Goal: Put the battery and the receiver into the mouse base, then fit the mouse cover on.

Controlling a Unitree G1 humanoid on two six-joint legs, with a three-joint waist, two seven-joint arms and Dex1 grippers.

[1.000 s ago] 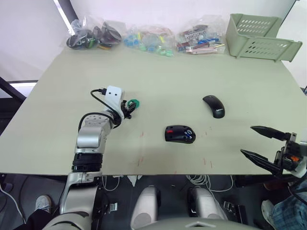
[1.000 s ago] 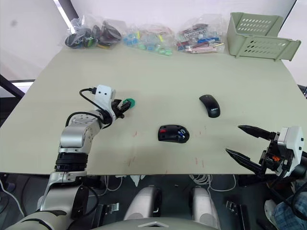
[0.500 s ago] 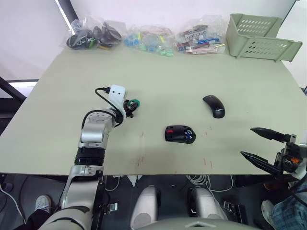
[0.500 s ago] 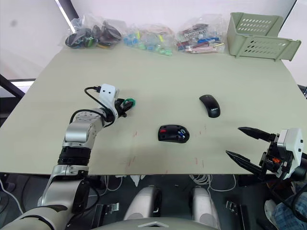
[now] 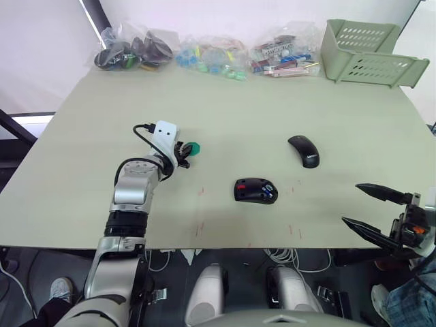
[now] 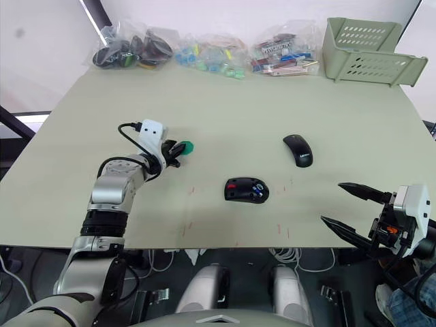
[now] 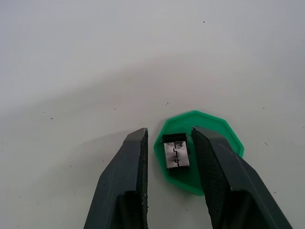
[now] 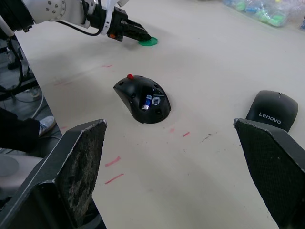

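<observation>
Since a second ago, the left gripper (image 7: 167,157) has nudged slightly forward along the table (image 5: 225,116), so its fingers now reach onto the green disc (image 7: 201,149). They are parted, straddling the small silver-and-black receiver (image 7: 175,151) that lies on the disc; whether either finger touches it cannot be told. The right gripper (image 5: 376,212) hangs spread wide over the table's near right edge, holding nothing, as it did before.

Between the two grippers, the mouse base (image 5: 255,191) lies near the front middle of the table, hollow side up, with the battery (image 8: 147,102) resting in it and a red part at its rim. The mouse cover (image 5: 304,150) lies apart, farther back and to the right of the base, logo up. Bags of small parts (image 5: 204,53) and a pale green basket (image 5: 368,53) line the far edge.
</observation>
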